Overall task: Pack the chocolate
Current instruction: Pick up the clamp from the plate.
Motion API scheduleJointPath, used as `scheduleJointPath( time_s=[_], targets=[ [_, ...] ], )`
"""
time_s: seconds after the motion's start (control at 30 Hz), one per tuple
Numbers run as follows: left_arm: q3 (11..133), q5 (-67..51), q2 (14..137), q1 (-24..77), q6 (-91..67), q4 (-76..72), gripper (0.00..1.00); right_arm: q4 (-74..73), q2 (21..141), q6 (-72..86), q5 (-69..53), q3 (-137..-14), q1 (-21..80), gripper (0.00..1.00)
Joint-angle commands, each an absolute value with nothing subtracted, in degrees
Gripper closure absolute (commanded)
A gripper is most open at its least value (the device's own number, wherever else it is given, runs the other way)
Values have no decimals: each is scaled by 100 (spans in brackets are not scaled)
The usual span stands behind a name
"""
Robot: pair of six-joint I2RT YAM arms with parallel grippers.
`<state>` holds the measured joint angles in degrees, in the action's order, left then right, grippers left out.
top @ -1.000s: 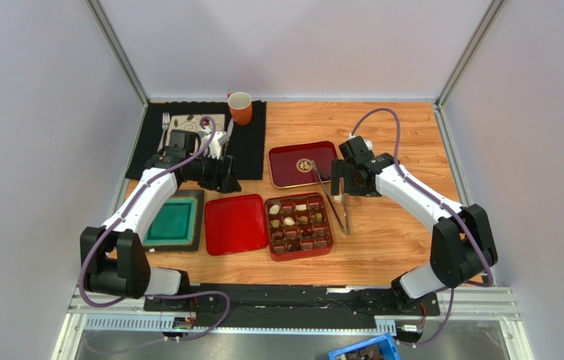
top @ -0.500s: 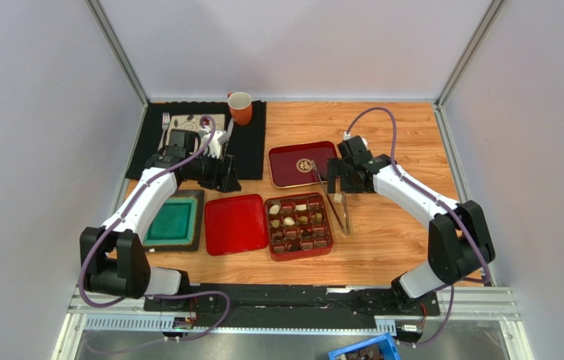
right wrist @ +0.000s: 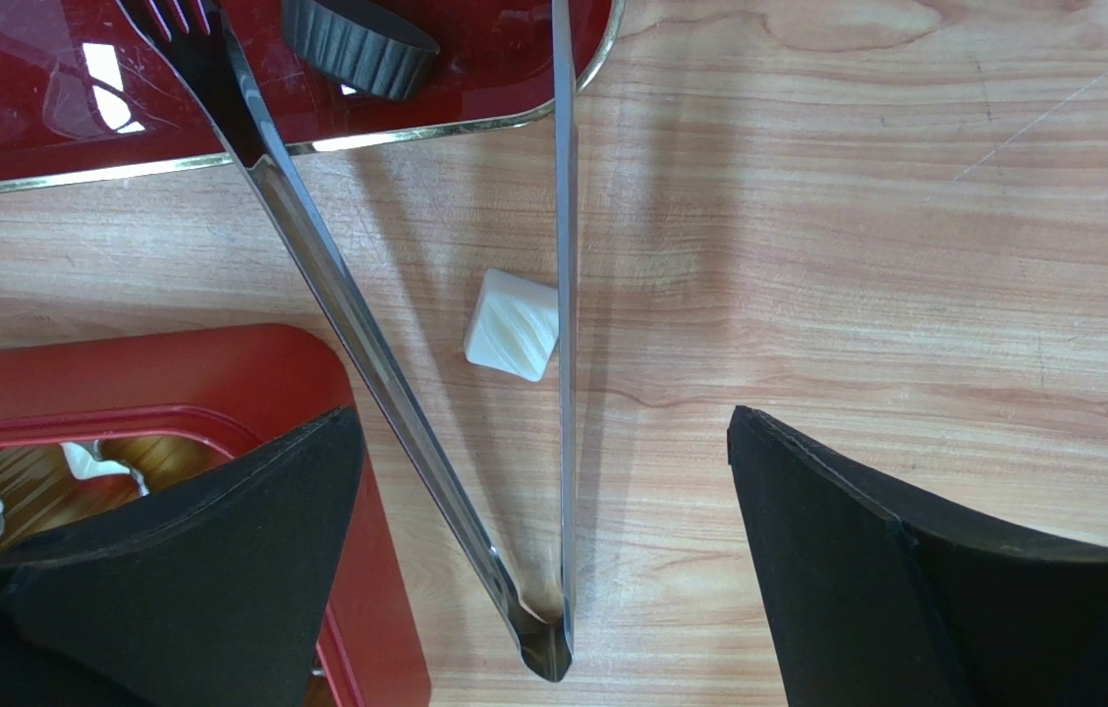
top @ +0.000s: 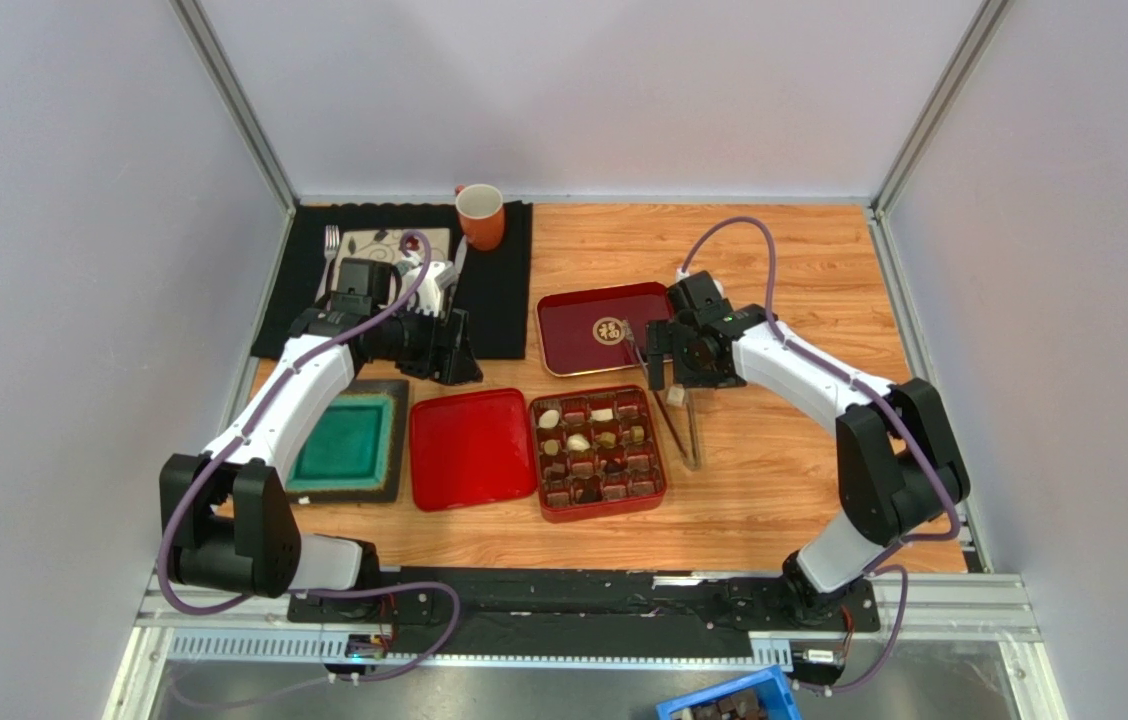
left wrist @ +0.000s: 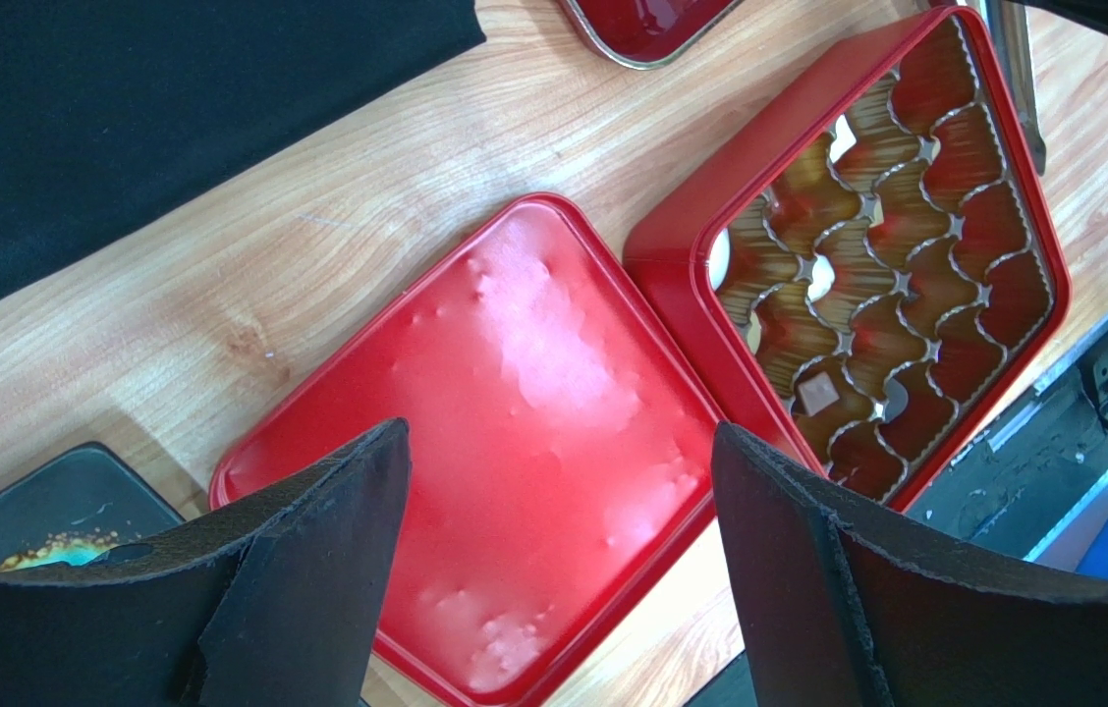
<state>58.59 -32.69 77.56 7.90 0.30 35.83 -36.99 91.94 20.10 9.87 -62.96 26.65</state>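
Note:
The red gridded box [top: 597, 494] holds several dark and white chocolates [top: 581, 443]. One white square chocolate [right wrist: 513, 326] lies on the wood between the arms of metal tongs [right wrist: 563, 265], also seen from the top view [top: 674, 396]. A dark round chocolate [right wrist: 358, 44] sits on the dark red tray [top: 582, 348]. My right gripper [right wrist: 542, 435] is open and empty above the tongs, with the white piece just ahead of it. My left gripper [left wrist: 560, 435] is open and empty over the red lid [left wrist: 516, 427], left of the box [left wrist: 681, 251].
A black mat [top: 503, 300] at the back left carries an orange mug [top: 480, 215] and a plate with a fork [top: 330, 240]. A dark tray with a green inside [top: 345, 443] lies left of the lid. Metal frame posts stand at both back corners.
My right gripper has moved a little left and away, toward the dark red tray's near edge. The left arm has not moved.

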Motion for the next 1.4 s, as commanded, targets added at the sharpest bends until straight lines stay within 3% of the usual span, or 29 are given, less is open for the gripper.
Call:
scheduleJointPath(
  time_s=[0.0, 0.57, 0.67, 0.87, 0.97, 1.37],
  targets=[
    [6082, -3322, 7611, 809, 88, 3560, 16, -3489, 9299, 1925, 932, -6565, 2689, 1],
    [6117, -3305, 7638, 800, 132, 3560, 16, -3489, 9870, 1925, 949, -6811, 2892, 3],
    [6100, -3322, 7638, 800, 132, 3551, 17, -3437, 9940, 1942, 897, -6820, 2892, 9],
    [6100, -3261, 7620, 791, 176, 3595, 17, -3287, 10011, 2004, 817, -6768, 2892, 32],
    [6108, -3270, 7611, 791, 185, 3595, 17, -3287, 9993, 2030, 879, -6776, 2892, 39],
    [6108, -3322, 7594, 765, 185, 3612, 17, -3401, 9449, 1943, 1098, -6758, 2892, 53]
  ],
)
